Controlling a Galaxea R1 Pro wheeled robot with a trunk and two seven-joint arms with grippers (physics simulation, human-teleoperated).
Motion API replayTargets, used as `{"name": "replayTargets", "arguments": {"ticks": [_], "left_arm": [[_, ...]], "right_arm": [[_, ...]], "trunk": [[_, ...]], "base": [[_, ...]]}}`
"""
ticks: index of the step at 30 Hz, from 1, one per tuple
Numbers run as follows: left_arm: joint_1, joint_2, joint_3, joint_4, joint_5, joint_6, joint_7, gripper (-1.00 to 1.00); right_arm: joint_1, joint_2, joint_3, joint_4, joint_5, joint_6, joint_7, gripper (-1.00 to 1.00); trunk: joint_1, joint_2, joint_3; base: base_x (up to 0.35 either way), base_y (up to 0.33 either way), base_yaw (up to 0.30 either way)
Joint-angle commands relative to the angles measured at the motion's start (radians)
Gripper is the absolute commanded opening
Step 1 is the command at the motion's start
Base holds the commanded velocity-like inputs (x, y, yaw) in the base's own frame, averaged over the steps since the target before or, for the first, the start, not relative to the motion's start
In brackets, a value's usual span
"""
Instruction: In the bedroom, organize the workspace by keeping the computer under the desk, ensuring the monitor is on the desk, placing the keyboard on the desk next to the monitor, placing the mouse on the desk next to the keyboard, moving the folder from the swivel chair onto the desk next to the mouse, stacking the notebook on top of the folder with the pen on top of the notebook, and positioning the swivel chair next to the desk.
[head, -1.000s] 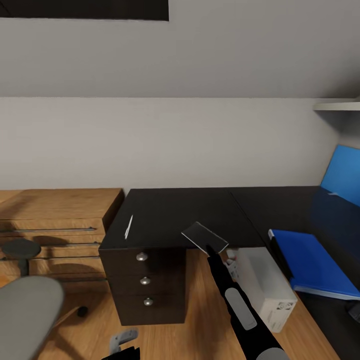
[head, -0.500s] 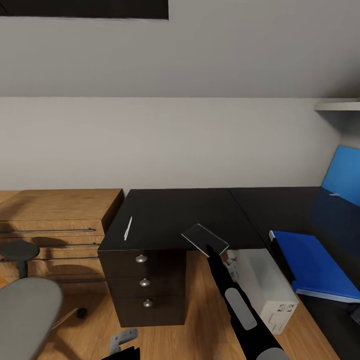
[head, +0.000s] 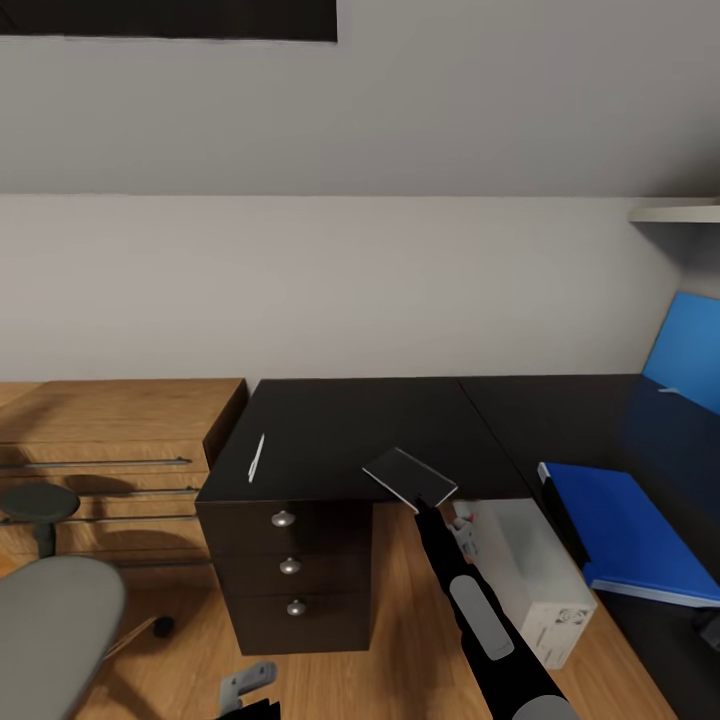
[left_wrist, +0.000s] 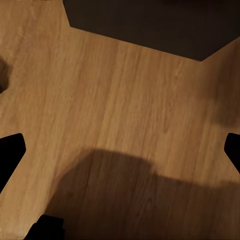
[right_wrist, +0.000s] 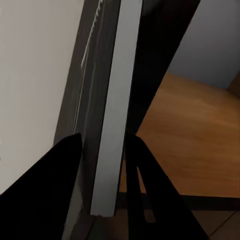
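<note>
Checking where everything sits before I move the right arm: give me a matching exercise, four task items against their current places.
Things:
1. notebook
2. pen
3. folder
4. computer

Places:
A. on the floor beside the drawer unit, below the desk edge
B. lying flat on the desk's right wing
C. pinched between the right gripper fingers, tilted over the desk's front edge
D. lying on the desk above the drawers, near its left edge

Pairs: 1-C, 2-D, 3-B, 4-A
</note>
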Motion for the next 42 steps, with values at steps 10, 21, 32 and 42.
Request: {"name": "replayTargets", "arguments": {"ticks": [10, 21, 32, 42], "left_arm": [[-0.001, 0.001, -0.004, -0.002, 0.008, 0.0, 0.012, 1.0], [-0.001, 0.001, -0.004, 0.0, 0.007, 0.0, 0.014, 1.0], [-0.001, 0.001, -0.004, 0.0, 0.008, 0.0, 0.013, 1.0], [-0.001, 0.0, -0.009, 0.048, 0.005, -0.002, 0.011, 1.0]], "right_arm": [[-0.001, -0.002, 0.003, -0.002, -0.011, -0.006, 0.004, -1.0], [0.004, -0.007, 0.0, -0.082, -0.009, -0.009, 0.005, -1.0], [0.021, -0.028, -0.035, -0.184, -0.01, -0.01, 0.0, -1.0], [0.043, -0.033, -0.354, -0.304, -0.011, -0.005, -0.132, -1.0]], "trunk": [[-0.039, 0.07, 0.03], [-0.081, 0.147, 0.065], [-0.111, 0.203, 0.09], [-0.111, 0.203, 0.09]], "base": [[0.0, 0.0, 0.0], [-0.12, -0.035, 0.0], [-0.266, -0.112, 0.0], [-0.015, -0.006, 0.0]]}}
